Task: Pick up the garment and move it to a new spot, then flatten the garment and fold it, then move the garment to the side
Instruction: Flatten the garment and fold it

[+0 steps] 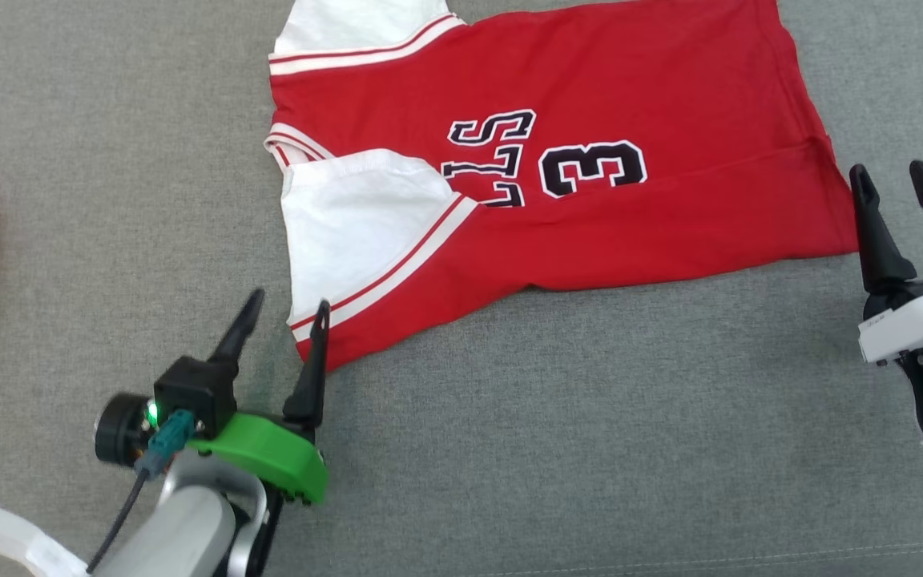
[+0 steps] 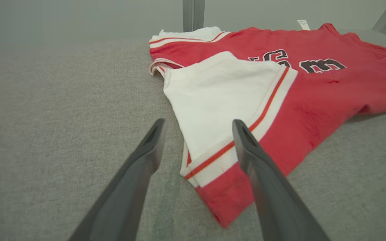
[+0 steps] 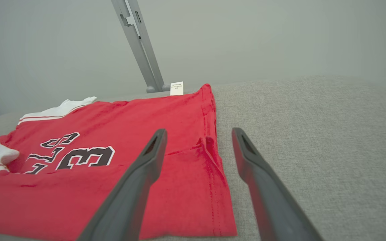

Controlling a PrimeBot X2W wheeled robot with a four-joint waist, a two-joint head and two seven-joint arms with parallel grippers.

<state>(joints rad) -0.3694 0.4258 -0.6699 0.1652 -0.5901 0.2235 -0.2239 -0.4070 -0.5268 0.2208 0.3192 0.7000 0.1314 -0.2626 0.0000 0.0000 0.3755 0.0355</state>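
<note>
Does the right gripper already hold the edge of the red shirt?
No, the right gripper is open: its two fingers stand wide apart and pinch no cloth of the red shirt.

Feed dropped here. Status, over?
Left pincer open at sleeve. Right pincer open at hem. Jersey flat, sleeve folded in. Nothing in the way.
</note>
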